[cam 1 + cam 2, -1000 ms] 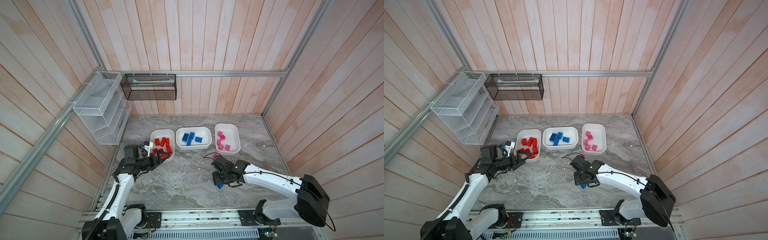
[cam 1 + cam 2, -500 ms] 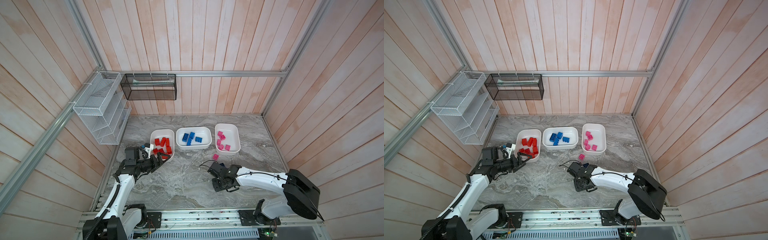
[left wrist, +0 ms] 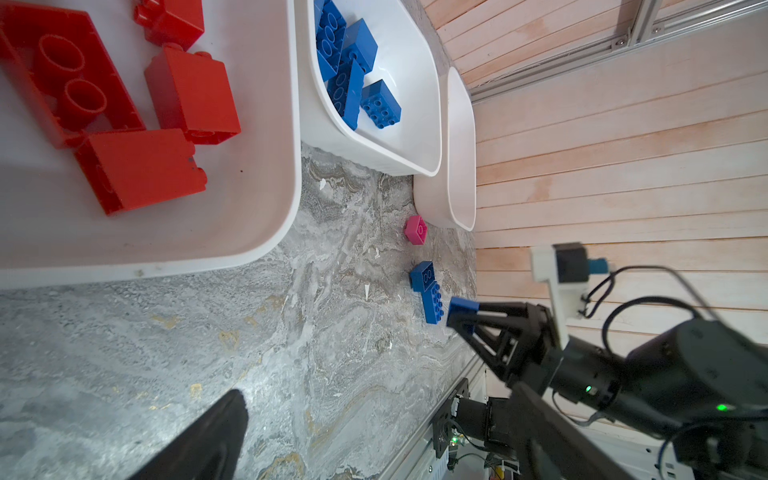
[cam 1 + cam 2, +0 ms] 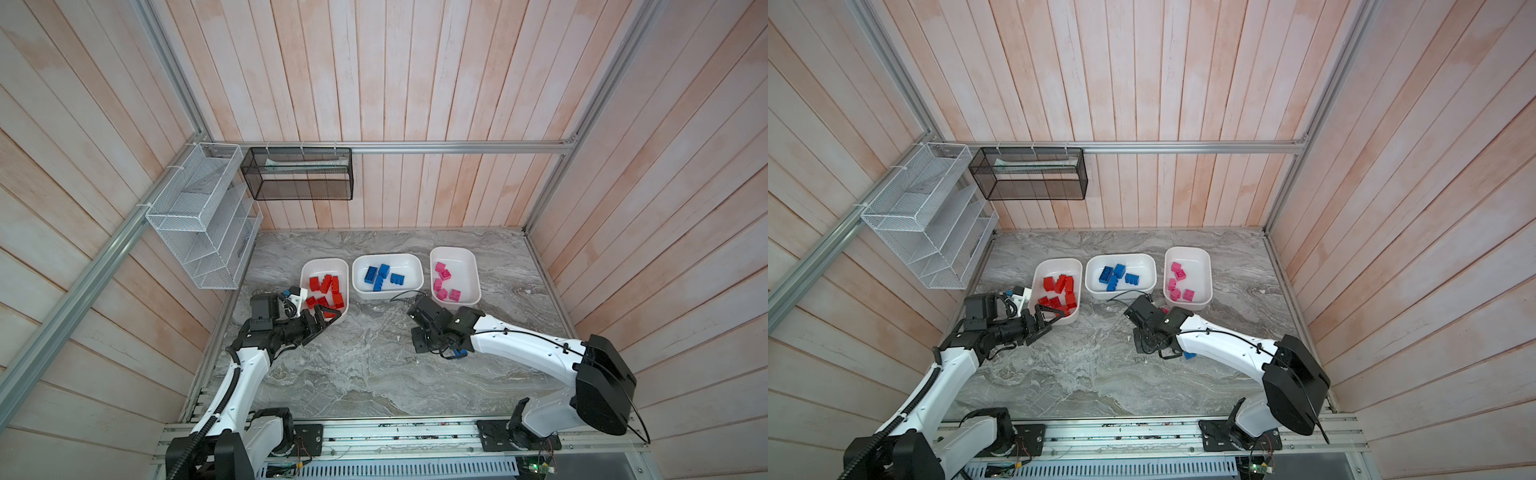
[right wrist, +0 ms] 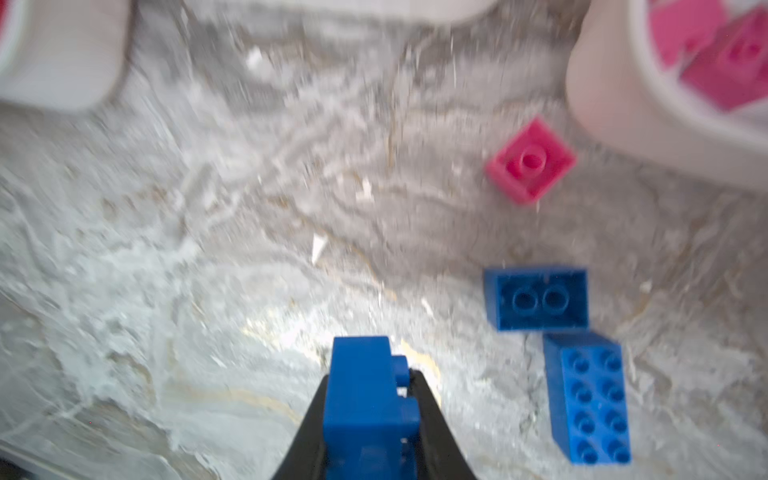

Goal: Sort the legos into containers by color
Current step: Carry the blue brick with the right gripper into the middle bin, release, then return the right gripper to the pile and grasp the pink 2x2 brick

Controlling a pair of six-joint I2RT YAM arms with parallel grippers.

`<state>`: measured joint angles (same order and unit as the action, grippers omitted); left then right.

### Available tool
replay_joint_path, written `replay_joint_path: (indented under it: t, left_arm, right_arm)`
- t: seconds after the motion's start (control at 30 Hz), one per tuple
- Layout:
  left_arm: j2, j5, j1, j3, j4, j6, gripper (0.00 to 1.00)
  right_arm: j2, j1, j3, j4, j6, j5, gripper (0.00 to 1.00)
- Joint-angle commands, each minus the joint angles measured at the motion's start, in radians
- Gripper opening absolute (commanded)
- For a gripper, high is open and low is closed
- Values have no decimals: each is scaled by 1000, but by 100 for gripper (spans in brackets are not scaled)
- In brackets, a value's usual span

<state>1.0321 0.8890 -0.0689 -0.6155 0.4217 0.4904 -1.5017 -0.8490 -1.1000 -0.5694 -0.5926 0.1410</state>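
Left claw [image 4: 330, 319]: one, jaws spread wide, nothing between them. Right claw [image 5: 370, 386]: one, clamped on a single blue brick [image 5: 365, 419]. White tubs: three, in a row on the bench [image 4: 353, 374] beyond both claws. Red tub [image 4: 316, 268], at the left claw's tips, holds about seven red bricks [image 4: 326, 283]; that claw overlaps the nearest, so the count is unsure. Middle tub [image 4: 409, 266] holds four blue bricks [image 4: 384, 271]. Pink tub [image 4: 463, 270], the one closest to the right claw, holds five pink bricks [image 4: 442, 275]. Loose on the bench, three:
- an oblong blue brick [image 5: 588, 399], studs up, just beside the right claw's tips
- an overturned blue brick [image 5: 538, 299], close against the oblong one on its far side from the claw
- a pink square brick [image 5: 530, 160], farther still, near the pink tub's wall

In both top views the right arm [image 4: 519, 345] covers the loose bricks almost wholly, and the right wrist view is blurred.
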Motion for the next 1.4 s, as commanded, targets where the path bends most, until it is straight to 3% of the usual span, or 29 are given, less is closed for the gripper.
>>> replay_joint_path:
  t: [0.0,0.2,0.47,0.77,0.93,1.1,1.23,1.37]
  left_arm:
    - [-25,5,4,-46,19,-25,99]
    - [-39,12,6,-69,8,0,99]
    - [-33,13,3,-78,5,5,99]
    - [-31,-3,1,-75,29,-17,99]
    - [-32,1,1,-69,31,-21,99]
    - [-30,-1,1,-63,31,-28,99]
    - [-36,-1,2,-60,34,-31,99]
    - [-34,9,2,-50,17,-23,99]
  right_arm:
    - [-65,83,-69,161,136,5,19]
    - [-307,189,-337,156,287,-49,18]
    - [-602,223,-618,152,442,-24,20]
    - [-769,237,-759,181,531,-26,26]
    - [-751,241,-742,198,513,-60,27]
    - [-711,243,-728,174,507,-94,50]
    - [-587,246,-649,161,495,-113,54]
    - [-393,245,-470,132,446,-126,56]
